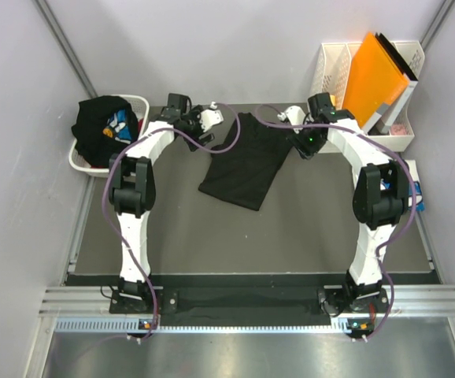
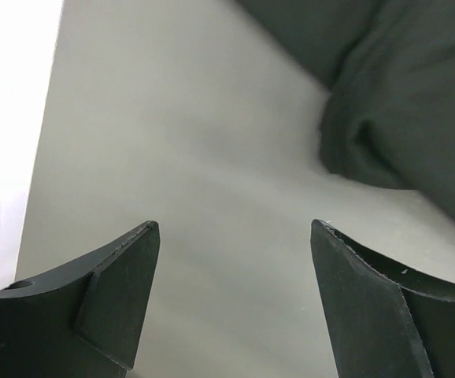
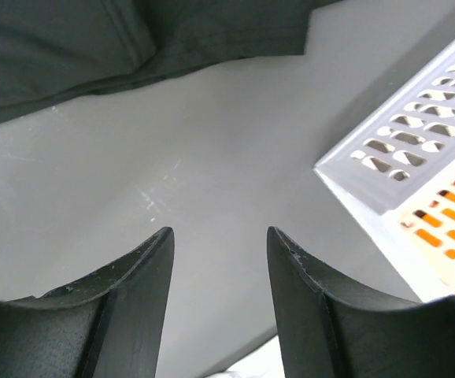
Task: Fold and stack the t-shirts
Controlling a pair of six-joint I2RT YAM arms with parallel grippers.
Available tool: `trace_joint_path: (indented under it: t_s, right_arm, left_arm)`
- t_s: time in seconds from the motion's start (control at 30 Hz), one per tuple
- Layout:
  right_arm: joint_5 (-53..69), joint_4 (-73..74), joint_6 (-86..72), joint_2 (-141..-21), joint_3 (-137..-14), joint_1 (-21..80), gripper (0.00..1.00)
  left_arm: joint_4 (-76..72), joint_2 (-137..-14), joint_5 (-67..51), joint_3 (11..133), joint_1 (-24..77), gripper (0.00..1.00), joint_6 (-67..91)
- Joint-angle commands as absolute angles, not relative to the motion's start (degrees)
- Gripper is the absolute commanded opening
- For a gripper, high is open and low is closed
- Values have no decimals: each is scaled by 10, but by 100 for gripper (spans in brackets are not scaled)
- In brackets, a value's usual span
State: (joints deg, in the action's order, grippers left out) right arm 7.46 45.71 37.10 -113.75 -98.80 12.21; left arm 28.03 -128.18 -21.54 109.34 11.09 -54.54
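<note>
1. The black t-shirt [image 1: 243,161] lies on the bench [image 1: 212,236], in the middle toward the far side. It is slanted but spread mostly flat, with only small creases.
2. A second black tee with a coloured print [image 1: 105,126] sits heaped in the white laundry basket [image 1: 82,161] at the far left.
3. The left pincer [image 2: 235,228] stands wide and empty, low over bare bench just beside the shirt's far left edge. Dark cloth fills the upper right of its wrist view.
4. The right pincer [image 3: 220,232] is roughly half apart and also empty, near the shirt's far right corner. The perforated white file rack [image 3: 401,157] is close on its right.
5. The step in hand looks like taking hold of the shirt's far edge with both arms, to lay it out before a first fold. No neat fold appears to be made yet.
6. The next move likely calls for each pincer to shift inward over the cloth edge, drop to the bench and pinch a corner. The two would then draw apart to flatten the shirt, and the right one needs to stay off the rack.
</note>
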Motion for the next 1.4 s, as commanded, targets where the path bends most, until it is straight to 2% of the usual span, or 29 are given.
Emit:
trace_joint_path:
  t_s: [0.0, 0.2, 0.9, 1.13, 1.37]
  right_arm:
    - [62, 461, 383, -1114, -1024, 115, 51]
    - [61, 468, 383, -1121, -1032, 116, 50]
    - [54, 485, 383, -1150, -1075, 117, 47]
    - [53, 490, 384, -1151, -1080, 117, 45]
    - [54, 497, 388, -1154, -1084, 116, 44]
  left_arm:
    - [313, -1293, -286, 1121, 116, 83, -579]
    - [386, -1315, -341, 1155, 116, 82, -600]
    - [367, -1350, -364, 1176, 120, 81, -611]
    - [353, -1361, -368, 1173, 122, 77, -620]
    - [330, -1375, -376, 1173, 124, 63, -616]
